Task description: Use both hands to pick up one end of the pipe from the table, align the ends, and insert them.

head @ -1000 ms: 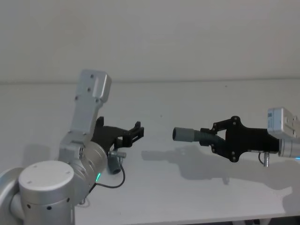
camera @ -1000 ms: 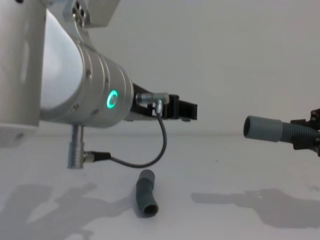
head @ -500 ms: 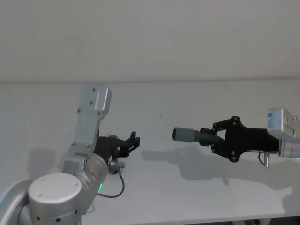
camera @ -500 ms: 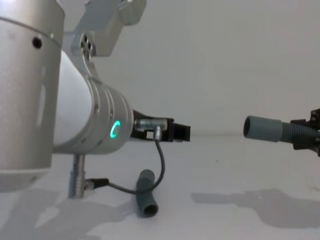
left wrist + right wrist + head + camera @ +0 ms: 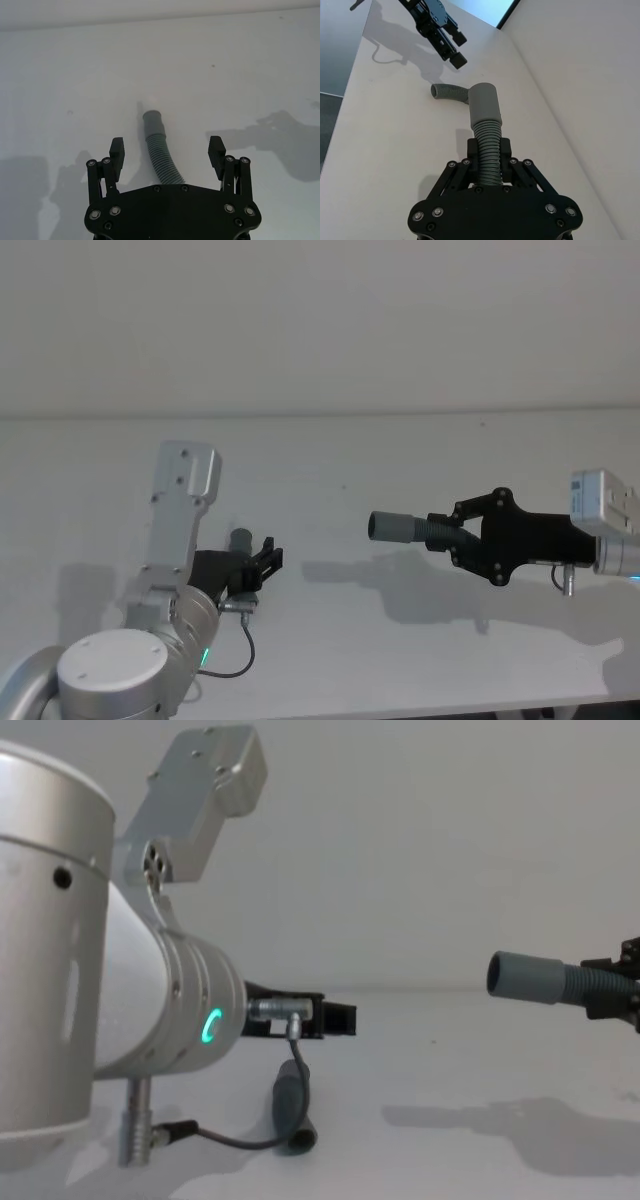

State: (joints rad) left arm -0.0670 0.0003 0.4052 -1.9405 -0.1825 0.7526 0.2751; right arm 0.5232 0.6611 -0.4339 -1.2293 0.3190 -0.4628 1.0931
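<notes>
In the left wrist view the lying hose piece (image 5: 161, 159) on the table (image 5: 260, 70) runs under the black body of my left gripper (image 5: 166, 148), so its near end is hidden. From the head view just one grey cuff (image 5: 240, 539) of it peeks past that gripper. The chest view's right edge cuts off my right gripper (image 5: 612, 986), and the held hose piece (image 5: 540, 978) vanishes between its fingers.

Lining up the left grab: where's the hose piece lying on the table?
The hose piece lies on the table at the robot's left, between the open fingers of the left gripper in the left wrist view.
</notes>
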